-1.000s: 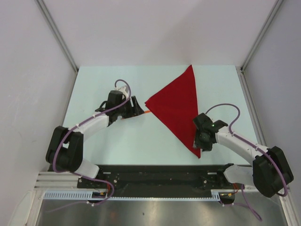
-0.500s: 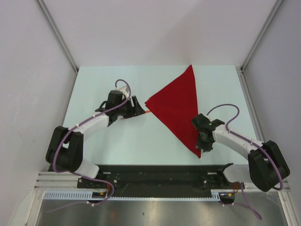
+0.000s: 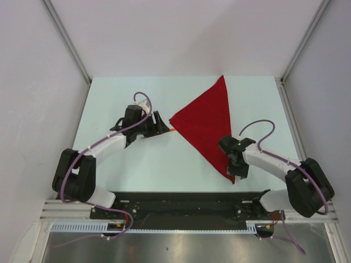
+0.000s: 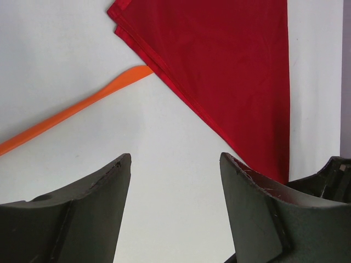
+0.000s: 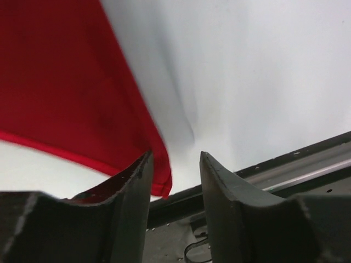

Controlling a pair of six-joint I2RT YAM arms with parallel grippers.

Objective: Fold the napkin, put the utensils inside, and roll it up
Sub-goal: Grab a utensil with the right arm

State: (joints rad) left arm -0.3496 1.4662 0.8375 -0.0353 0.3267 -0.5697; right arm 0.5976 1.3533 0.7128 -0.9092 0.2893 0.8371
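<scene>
The red napkin [image 3: 207, 123] lies folded into a triangle on the right half of the table. Its near corner [image 5: 160, 185] lies between my right gripper's open jaws. My right gripper [image 3: 232, 163] hovers low over that corner and holds nothing. It also shows in the right wrist view [image 5: 174, 156]. The orange utensil [image 4: 71, 112] lies on the table left of the napkin, its tip touching the napkin's left edge. It shows as a short orange sliver in the top view [image 3: 172, 130]. My left gripper [image 3: 159, 125] is open and empty, just left of the napkin's left corner; it also shows in its wrist view [image 4: 174, 159].
The pale table [image 3: 120, 93] is boxed in by white walls at left, right and back. A black rail [image 5: 285, 156] runs along the table's near edge, close in front of the napkin's near corner.
My right gripper has shifted a little left and turned over the napkin's near corner. The left arm, napkin and utensil have not moved.
</scene>
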